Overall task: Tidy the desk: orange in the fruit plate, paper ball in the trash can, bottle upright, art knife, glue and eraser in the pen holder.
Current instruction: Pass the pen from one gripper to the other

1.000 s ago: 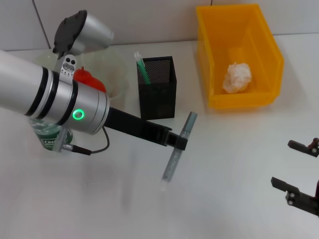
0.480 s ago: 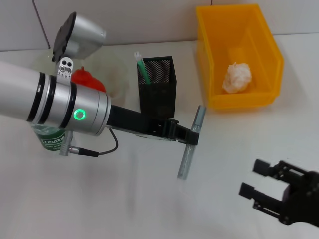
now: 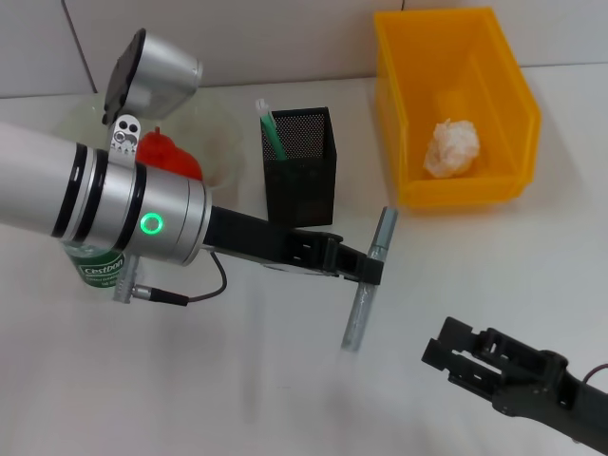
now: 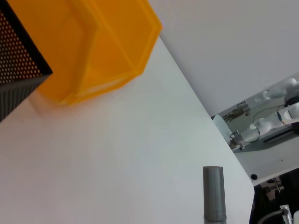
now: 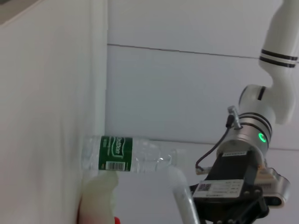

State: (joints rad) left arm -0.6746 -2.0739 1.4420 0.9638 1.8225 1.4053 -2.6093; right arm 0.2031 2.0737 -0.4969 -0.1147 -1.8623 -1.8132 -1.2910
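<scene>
Grey art knife (image 3: pixel 369 279) clamped crosswise in left gripper (image 3: pixel 366 269) above table.

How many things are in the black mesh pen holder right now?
1 visible: a green-and-white stick leaning in the back left corner of the pen holder. Smaller items lower inside may be hidden.

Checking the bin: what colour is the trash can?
Bright yellow trash can, clearest in the head view.

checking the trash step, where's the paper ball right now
In the head view the paper ball lies inside the yellow trash can at the table's far right, right of the black pen holder.
</scene>
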